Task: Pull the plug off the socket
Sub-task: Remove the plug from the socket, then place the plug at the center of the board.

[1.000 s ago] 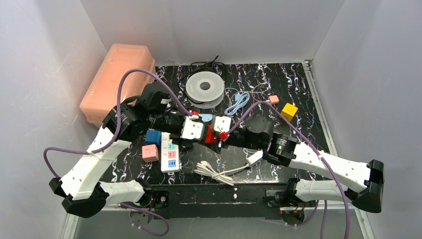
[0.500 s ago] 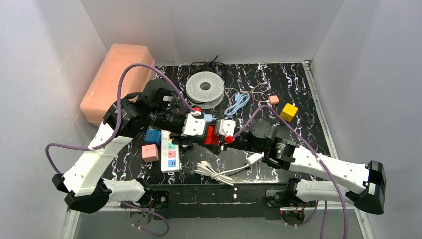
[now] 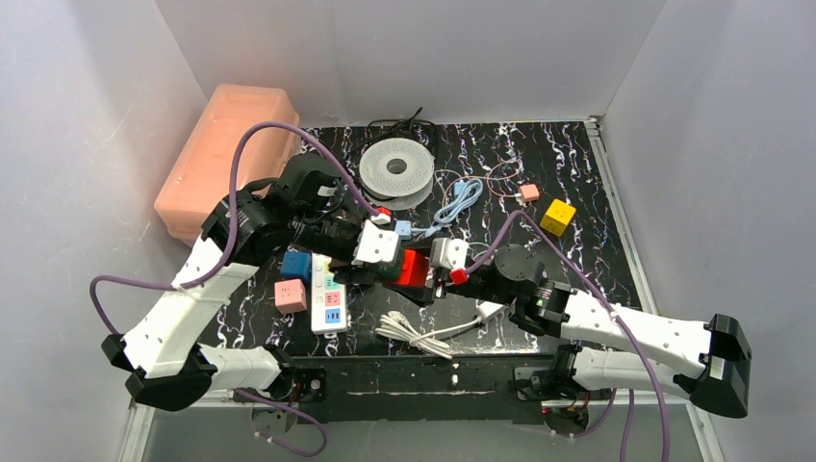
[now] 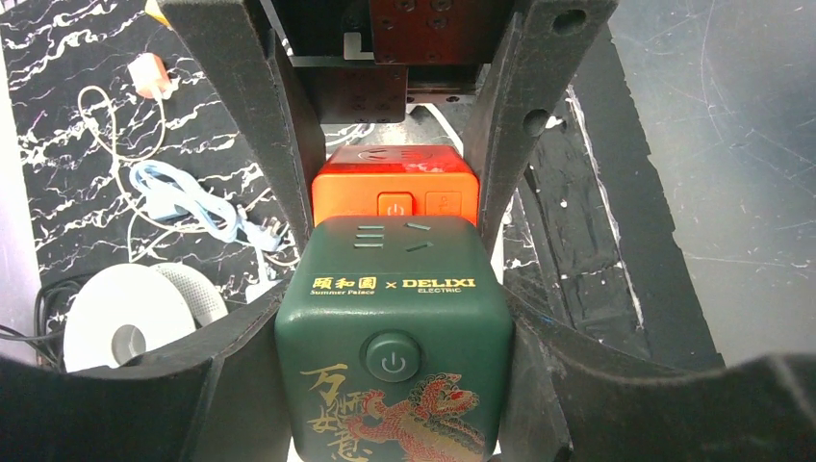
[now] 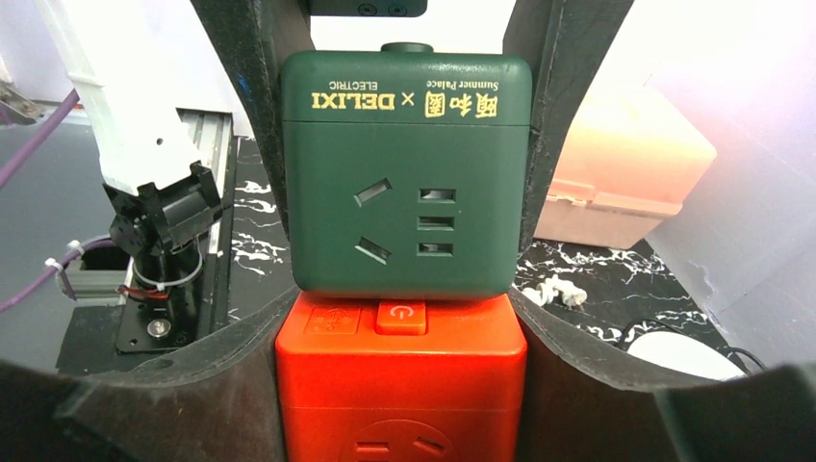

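A dark green cube socket and a red cube socket are joined face to face, with no gap showing between them. My left gripper is shut on the green cube. My right gripper is shut on the red cube, with the green cube just beyond it. In the top view the red cube shows between the left gripper and the right gripper, held above the table's middle. The green cube is mostly hidden there.
A white power strip, a blue cube and a pink cube lie left of the grippers. A coiled white cable lies in front. A white spool, a light-blue cable, a yellow cube and a pink box are behind.
Both grippers have kept their hold. The joined cubes have shifted a little to the right and nearer, and the right arm's wrist has drawn back to the right.
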You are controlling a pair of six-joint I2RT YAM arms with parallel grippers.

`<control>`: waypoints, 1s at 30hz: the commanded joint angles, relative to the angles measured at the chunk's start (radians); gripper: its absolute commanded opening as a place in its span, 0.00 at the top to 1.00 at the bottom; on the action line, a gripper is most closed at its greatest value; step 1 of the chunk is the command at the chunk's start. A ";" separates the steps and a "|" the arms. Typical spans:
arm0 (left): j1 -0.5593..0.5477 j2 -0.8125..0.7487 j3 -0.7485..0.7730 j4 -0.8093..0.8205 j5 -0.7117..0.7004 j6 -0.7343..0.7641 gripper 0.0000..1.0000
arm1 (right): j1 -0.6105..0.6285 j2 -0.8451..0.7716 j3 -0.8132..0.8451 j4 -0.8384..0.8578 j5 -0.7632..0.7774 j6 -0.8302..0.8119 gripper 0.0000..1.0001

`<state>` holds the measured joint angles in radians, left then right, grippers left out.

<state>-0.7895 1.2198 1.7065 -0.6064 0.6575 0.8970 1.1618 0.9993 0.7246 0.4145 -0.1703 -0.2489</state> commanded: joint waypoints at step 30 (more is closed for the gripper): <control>0.009 -0.146 -0.016 0.057 0.143 0.106 1.00 | -0.356 0.402 0.062 -0.309 0.051 0.372 0.99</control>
<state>-0.7811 1.1072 1.7161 -0.5495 0.7353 0.9707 0.8097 1.3365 0.7071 0.1184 -0.1299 0.0219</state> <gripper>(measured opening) 0.580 0.687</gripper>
